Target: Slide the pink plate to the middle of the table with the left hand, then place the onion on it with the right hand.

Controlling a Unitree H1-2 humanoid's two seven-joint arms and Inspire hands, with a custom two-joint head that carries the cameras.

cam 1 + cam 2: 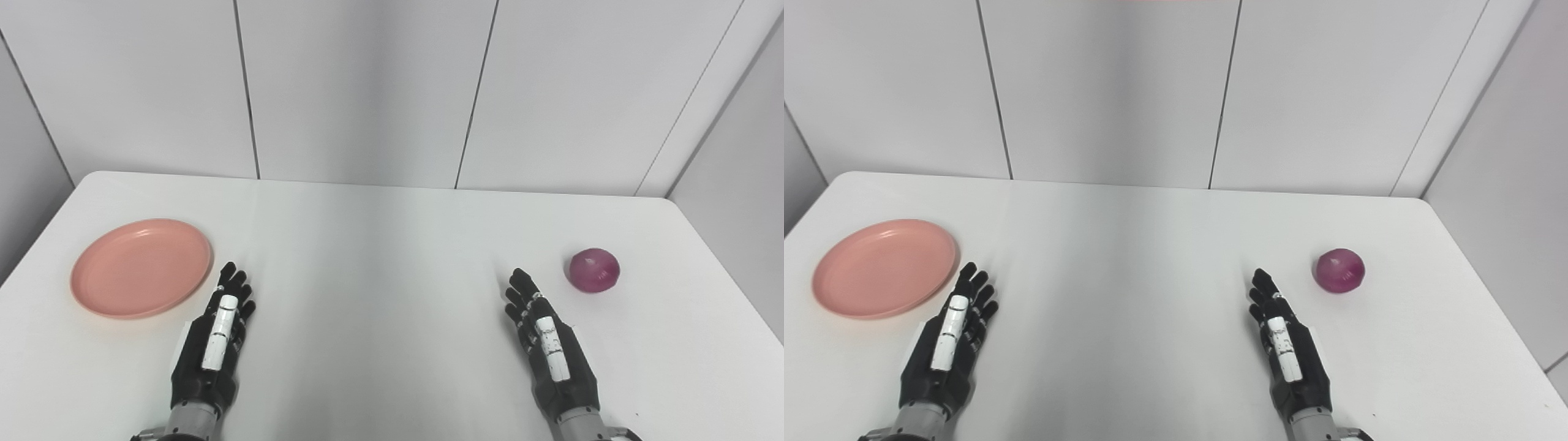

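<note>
pink plate [142, 267] far left | onion [594, 270] far right | both hands' fingers wide, empty

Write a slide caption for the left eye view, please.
Start: plate at table's left, onion at right, both hands open.

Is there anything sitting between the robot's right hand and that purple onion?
No. Both eye views show only bare white table between the right hand and the onion.

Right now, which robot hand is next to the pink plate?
The left hand, open with fingers straight, lies just right of the pink plate, not touching it. The right hand, also open, lies near the red onion instead.
</note>
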